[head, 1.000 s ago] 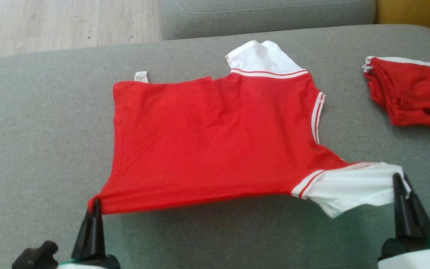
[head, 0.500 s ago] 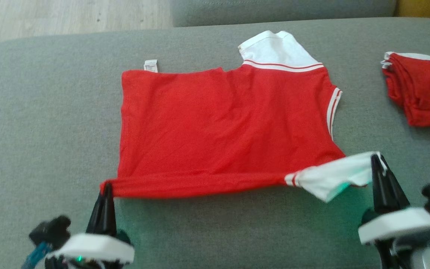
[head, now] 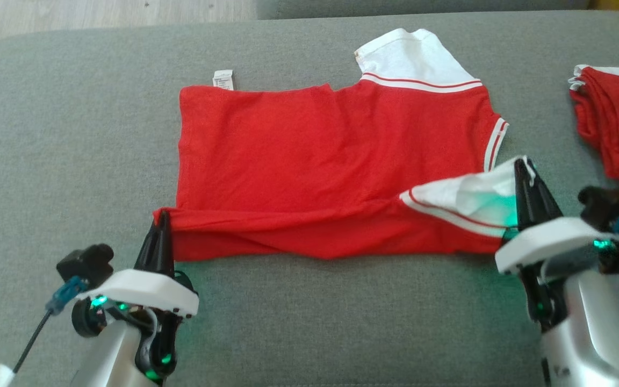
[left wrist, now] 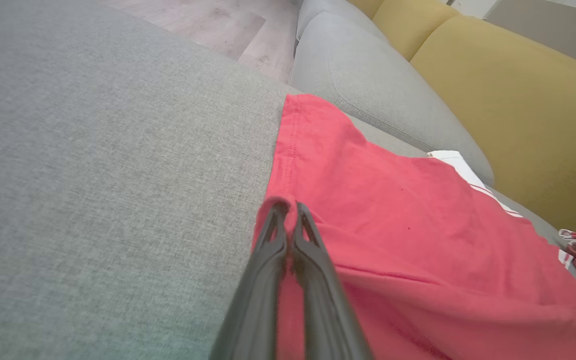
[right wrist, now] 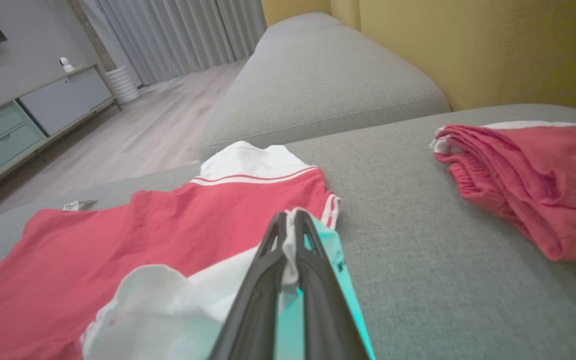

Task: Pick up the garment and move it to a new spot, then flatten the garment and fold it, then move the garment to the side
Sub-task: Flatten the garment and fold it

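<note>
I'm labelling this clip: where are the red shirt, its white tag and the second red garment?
red shirt (head: 315,145), head view, middle of its flat body.
white tag (head: 223,79), head view, centre of the tag.
second red garment (head: 618,134), head view, its red folds.

The garment (head: 315,156) lies on the sofa seat (head: 73,134), another bundle (head: 616,129) to its right.

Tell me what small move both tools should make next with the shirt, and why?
Probably move both tools away from the robot, toward the far edge of the shirt. The left tool is shut on its near corner, the right tool on the white sleeve; the near edge is lifted, only partly folded over.
</note>
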Robot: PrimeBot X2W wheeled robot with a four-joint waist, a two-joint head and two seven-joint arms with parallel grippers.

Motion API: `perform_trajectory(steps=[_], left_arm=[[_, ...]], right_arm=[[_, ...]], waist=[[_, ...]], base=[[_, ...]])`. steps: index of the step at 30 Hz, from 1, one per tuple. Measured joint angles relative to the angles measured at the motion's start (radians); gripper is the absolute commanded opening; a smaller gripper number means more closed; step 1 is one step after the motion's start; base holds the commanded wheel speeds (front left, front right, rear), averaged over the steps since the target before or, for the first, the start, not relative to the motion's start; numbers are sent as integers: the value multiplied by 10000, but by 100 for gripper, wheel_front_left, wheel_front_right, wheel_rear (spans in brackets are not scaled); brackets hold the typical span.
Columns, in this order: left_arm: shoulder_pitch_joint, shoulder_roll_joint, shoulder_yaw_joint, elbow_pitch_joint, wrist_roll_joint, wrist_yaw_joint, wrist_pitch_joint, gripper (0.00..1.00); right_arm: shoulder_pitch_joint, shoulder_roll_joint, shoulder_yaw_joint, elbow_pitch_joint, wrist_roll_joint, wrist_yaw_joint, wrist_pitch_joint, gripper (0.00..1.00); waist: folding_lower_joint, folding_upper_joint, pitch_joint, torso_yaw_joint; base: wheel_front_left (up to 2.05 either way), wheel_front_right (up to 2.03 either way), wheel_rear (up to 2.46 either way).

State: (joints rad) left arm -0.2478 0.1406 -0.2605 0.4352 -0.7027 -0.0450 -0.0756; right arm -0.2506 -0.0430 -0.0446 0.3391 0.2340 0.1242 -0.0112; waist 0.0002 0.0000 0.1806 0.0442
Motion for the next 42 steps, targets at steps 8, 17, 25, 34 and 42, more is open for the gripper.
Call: perform_trajectory(steps=[8, 17, 25, 34, 42], left_arm=[[-449, -192, -307, 848, 90, -171, -6, 0], [-1292, -305, -564, 1338, 270, -445, -619, 100], [-1396, -309, -614, 1352, 414, -598, -1383, 100], [622, 182, -610, 420, 207, -412, -993, 100], [1333, 245, -525, 130, -485, 17, 21, 100]], right_arm=[[-1541, -19, -46, 2031, -506, 0, -360, 0], [-2716, -36, -165, 4144, -811, 0, -610, 100], [-3034, -50, -318, 4642, -796, 0, -1607, 100], [-1662, -56, -360, 2564, -1034, 0, -1413, 100], [889, -31, -606, 59, -857, 0, -232, 100]], waist=[[-1, 0, -26, 76], [-1, 0, 4, 238], [-2, 0, -135, 193], [-3, 0, -588, 59], [-3, 0, -701, -66]], base=[[0, 0, 0], [0, 0, 0], [0, 0, 0], [0, 0, 0], [0, 0, 0]])
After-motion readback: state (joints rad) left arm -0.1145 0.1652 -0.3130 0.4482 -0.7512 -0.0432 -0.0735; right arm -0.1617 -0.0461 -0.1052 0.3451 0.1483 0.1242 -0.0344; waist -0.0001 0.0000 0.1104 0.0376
